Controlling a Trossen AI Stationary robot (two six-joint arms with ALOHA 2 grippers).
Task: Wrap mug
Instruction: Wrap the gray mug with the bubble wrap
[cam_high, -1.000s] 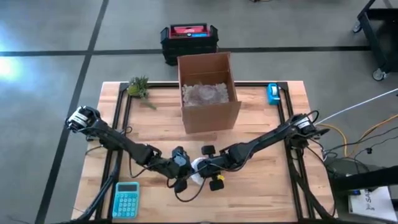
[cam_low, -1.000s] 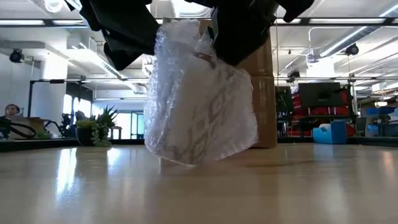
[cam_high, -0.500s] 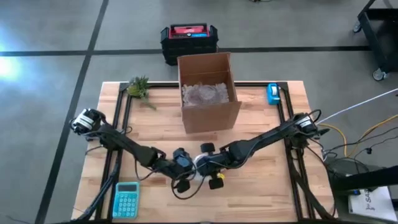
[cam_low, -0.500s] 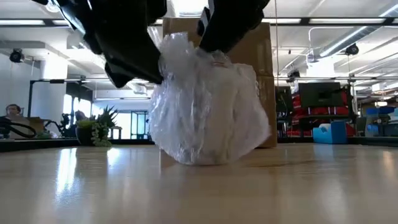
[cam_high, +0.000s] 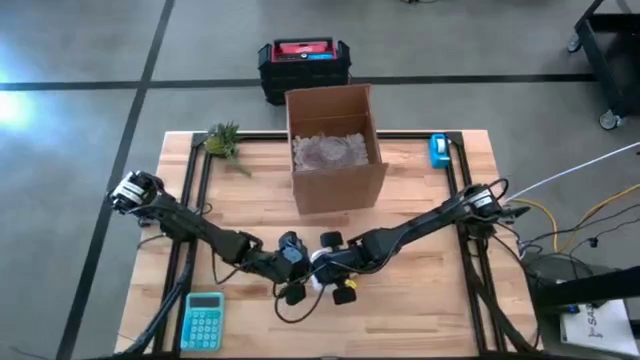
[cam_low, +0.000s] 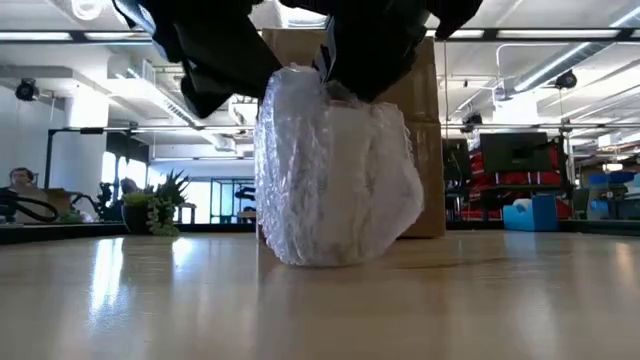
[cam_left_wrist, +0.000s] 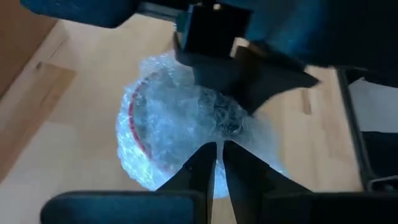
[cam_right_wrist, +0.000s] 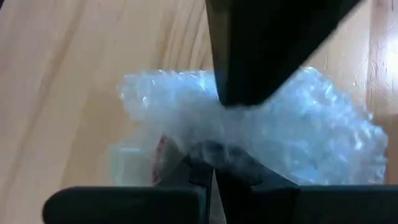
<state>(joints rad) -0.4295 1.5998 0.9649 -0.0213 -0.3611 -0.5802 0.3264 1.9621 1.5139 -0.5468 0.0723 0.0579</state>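
We see one mug (cam_low: 335, 170) already swathed in bubble wrap (cam_left_wrist: 186, 124), standing on the wooden surface (cam_high: 420, 215) in front of the cardboard box, between the two hands. A red rim shows through the plastic in the left wrist view. In the low view the bundle sits with its base down on the surface, the loose wrap gathered at its top.

We judge the step in hand to be the closing of the wrap: the covering looks complete and what remains is to gather and secure the loose ends above the mug. The left hand (cam_left_wrist: 216, 152) has its fingers clenched together on a fold of the wrap, and the right hand (cam_right_wrist: 211, 168) is likewise pinched on the gathered plastic from the other side. The next move, as we judge it, calls for one hand to keep its pinch while the other tucks or twists the bunched wrap so it does not spring open; letting go with both at once could let the sheet unfurl.

Counting outward: one cardboard box (cam_high: 335, 150) with more bubble wrap inside, one small plant (cam_high: 222, 140) at the far left corner, one blue tape dispenser (cam_high: 439, 150) at the far right, one teal calculator (cam_high: 203, 320) near the left front edge, and one black-and-red case (cam_high: 304, 62) on the floor beyond.
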